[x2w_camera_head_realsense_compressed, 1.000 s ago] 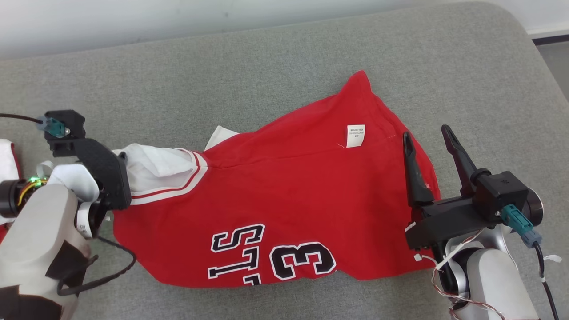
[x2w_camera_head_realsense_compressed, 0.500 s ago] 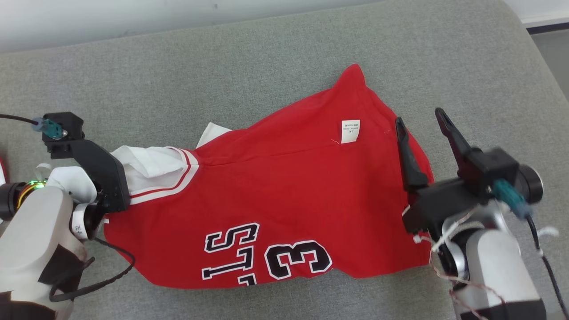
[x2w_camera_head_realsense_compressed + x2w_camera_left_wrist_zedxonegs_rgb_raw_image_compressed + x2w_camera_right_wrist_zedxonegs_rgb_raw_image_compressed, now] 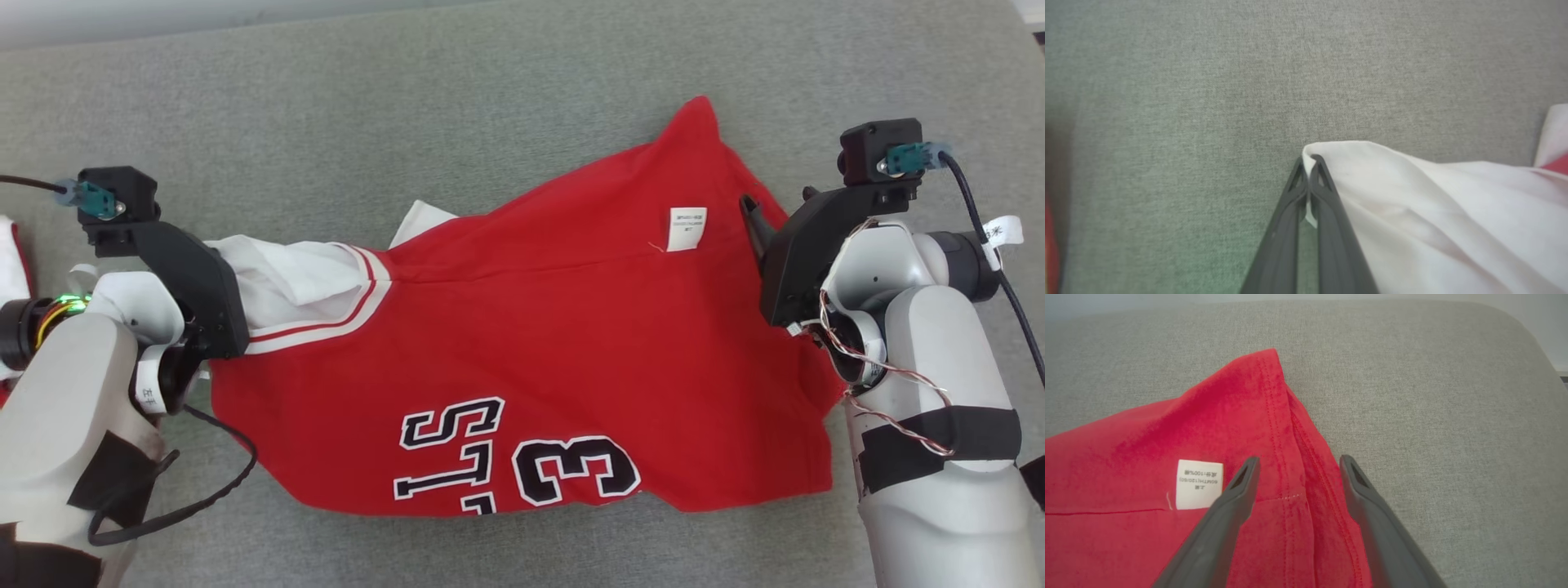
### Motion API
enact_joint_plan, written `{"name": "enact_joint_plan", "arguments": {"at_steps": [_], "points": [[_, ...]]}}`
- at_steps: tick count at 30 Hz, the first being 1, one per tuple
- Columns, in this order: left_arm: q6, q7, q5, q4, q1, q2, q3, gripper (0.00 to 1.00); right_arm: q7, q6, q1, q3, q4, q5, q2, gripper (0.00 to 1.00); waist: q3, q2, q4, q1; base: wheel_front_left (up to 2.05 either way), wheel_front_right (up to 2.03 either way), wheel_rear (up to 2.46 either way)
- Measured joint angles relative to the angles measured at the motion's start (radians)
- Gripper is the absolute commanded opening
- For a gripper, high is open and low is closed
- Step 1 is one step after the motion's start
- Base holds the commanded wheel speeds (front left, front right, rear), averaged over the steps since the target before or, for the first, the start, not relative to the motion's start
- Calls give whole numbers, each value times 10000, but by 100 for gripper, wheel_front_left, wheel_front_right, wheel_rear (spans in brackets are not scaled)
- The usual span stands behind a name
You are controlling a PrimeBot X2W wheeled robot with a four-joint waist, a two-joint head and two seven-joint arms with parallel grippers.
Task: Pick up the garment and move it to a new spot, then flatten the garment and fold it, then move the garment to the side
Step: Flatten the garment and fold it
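Fabric covers the middle of the grey cushion [image 3: 367,106]: the red garment [image 3: 522,343] lies spread there, its white end [image 3: 286,273] drawn out to the left. The left gripper [image 3: 1308,165] has its fingers pressed together on the edge of that white end, pinching a thin fold at the tips, presumably to anchor it so the cloth can be pulled flat. The right gripper [image 3: 1299,461] stands spread wide, straddling the stitched hem [image 3: 1306,502] just right of the care label [image 3: 1199,484], likely lining up a second grip (nothing is caught between the fingers yet). Whether its tips touch the cloth I cannot tell. In the head view the left fingertips are hidden under the wrist housing, while the right ones show past theirs. The lettering [image 3: 522,469] at the near edge folds under and is cut off, and the label's print is too small to read. At the far left, a cloth scrap [image 3: 10,269] is cropped by the frame.
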Motion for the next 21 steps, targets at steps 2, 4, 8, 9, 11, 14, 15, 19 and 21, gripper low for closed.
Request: {"name": "enact_joint_plan", "arguments": {"at_steps": [2,4,8,9,11,14,15,19,21], "points": [[-4,15,-2,-48,-44,2,-2,0,274,0,5,-46,33,-167,69,100,74,0,104,0,0,0,0],[-4,12,-8,-90,-64,21,-2,0,520,0,14,-75,31,-276,128,100,141,0,172,0,0,0,0],[23,10,-58,-194,-67,15,-10,0,821,0,155,-221,10,-449,180,100,205,0,242,0,0,0,0],[38,12,-69,-217,-67,17,-13,0,830,0,155,-291,0,-485,184,100,216,0,244,-1,0,0,0],[63,12,-71,-253,-67,17,-21,0,832,0,155,-372,35,-504,196,100,243,0,250,0,0,0,0],[63,13,-75,-303,-69,27,-36,0,775,0,154,-389,184,-520,265,100,283,0,258,0,0,0,0],[61,15,-77,-313,-70,33,-40,0,711,0,149,-378,226,-518,290,100,293,0,258,0,0,0,0],[4,6,-96,-274,-122,73,-44,0,472,0,99,-230,449,-412,328,92,307,0,245,0,0,0,0],[0,-54,-180,-228,-132,79,-52,0,364,0,36,-136,560,-422,334,45,294,0,239,0,0,0,0]]}}
